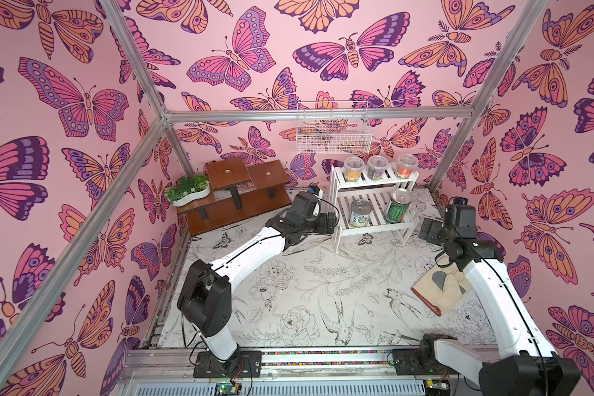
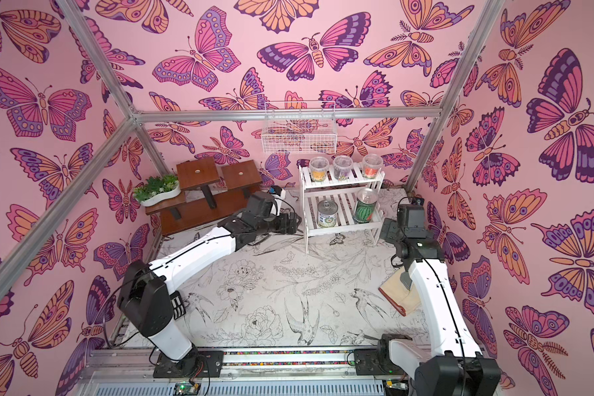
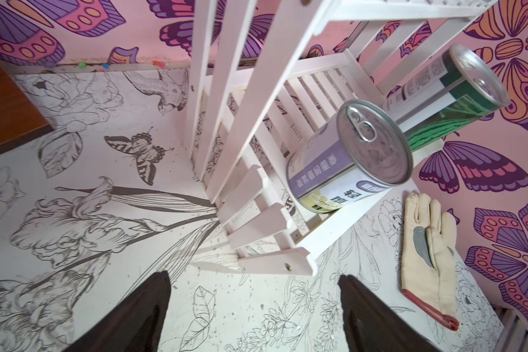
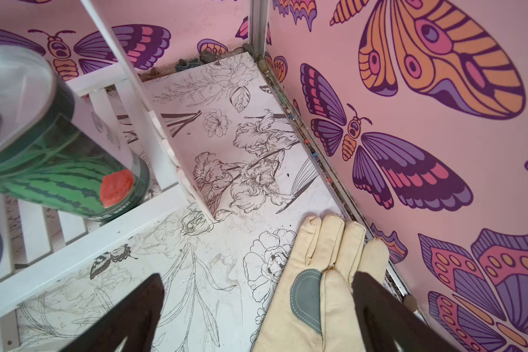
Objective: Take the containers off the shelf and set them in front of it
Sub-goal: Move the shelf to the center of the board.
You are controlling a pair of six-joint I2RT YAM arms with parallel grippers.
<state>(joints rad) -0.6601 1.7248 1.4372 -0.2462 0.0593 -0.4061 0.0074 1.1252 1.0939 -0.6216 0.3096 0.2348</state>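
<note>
Approach step, nothing yet off the shelf [image 1: 378, 228]: left gripper [image 3: 252, 274], jaws apart, empty, beside its lower tier, must next enclose the white-labelled can [image 3: 348, 158]; right gripper [image 4: 256, 273] likewise spread.

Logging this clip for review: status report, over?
Left tool open, empty, by shelf. Right tool open, empty. Cups, white-labelled can, watermelon can all on shelf. Glove on table near right tool.

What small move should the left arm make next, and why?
Probably bring the left gripper round the shelf's corner post toward the white-labelled can on the lower tier. Its jaws stand open and empty, that can is nearest, and nothing is off the shelf yet.
</note>
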